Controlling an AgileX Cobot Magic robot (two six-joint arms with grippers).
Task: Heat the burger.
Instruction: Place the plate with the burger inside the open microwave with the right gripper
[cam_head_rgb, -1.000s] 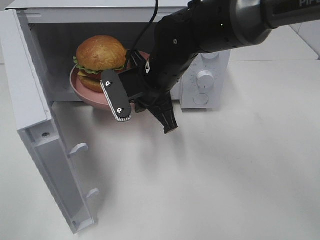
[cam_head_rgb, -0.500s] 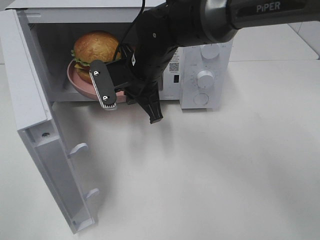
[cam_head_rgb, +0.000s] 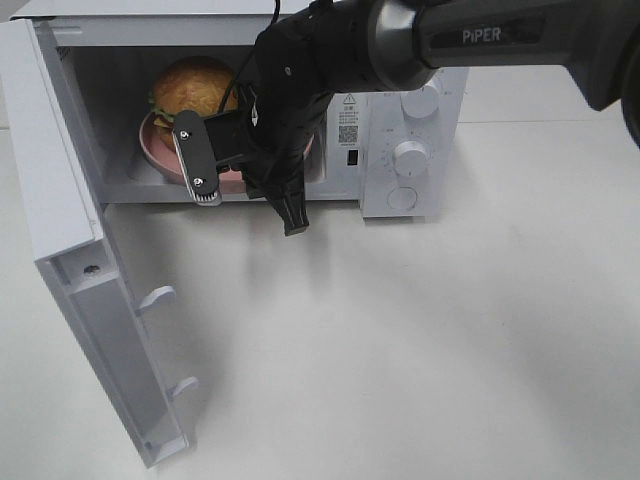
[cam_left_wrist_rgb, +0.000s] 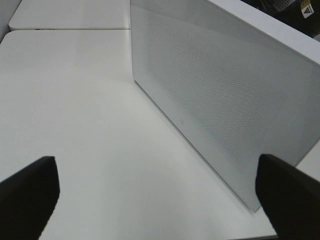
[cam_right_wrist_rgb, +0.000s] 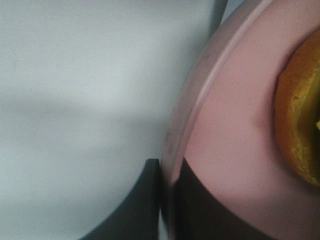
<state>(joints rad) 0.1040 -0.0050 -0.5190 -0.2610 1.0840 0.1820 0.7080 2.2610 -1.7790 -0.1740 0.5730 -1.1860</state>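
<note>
Burger (cam_head_rgb: 190, 85), golden-bunned, on pink plate (cam_right_wrist_rgb: 225, 130) that right fingers (cam_head_rgb: 196, 160) pinch; left fingers (cam_left_wrist_rgb: 30, 200) gape empty.

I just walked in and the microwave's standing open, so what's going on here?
The right gripper is clamped on the rim of the pink plate carrying the burger, and both are inside the open microwave. Whether the plate rests on the cavity floor cannot be told. The door is swung wide. The left gripper is open and empty, above the table by the door's outer face.
</note>
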